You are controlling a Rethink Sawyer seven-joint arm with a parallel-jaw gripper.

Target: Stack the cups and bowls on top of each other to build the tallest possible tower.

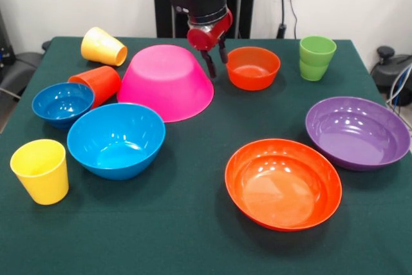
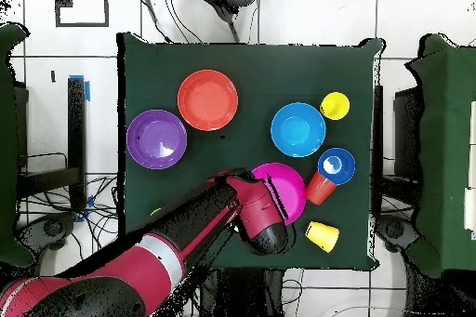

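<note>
**Bowls and cups spread across a green table, only two stacked**

Glossy plastic tableware lies scattered on a dark green tablecloth (image 1: 193, 243). From the front camera we see the red and black robot arm (image 1: 205, 1) reaching down at the far side, its gripper (image 1: 216, 62) hanging between a large pink bowl (image 1: 166, 82), which sits upside down, and a small orange bowl (image 1: 253, 67) standing upright. Its two dark fingers are slightly apart and grip nothing.

Left of the pink bowl, an orange-red cup (image 1: 98, 84) lies on its side, touching a small blue bowl (image 1: 62, 104). Behind them a yellow cup (image 1: 103, 46) also lies tipped over. A medium blue bowl (image 1: 116, 140) stands upright in front of the pink one, and a second yellow cup (image 1: 41, 170) stands upright at the near left.

At the far right stand two green cups, one inside the other. Nearer the camera on the right rest a wide shallow purple bowl (image 1: 357, 132) and a wide shallow orange bowl (image 1: 282, 183), just beside each other.

From overhead, the arm (image 2: 177, 239) covers part of the pink bowl (image 2: 284, 183).
</note>
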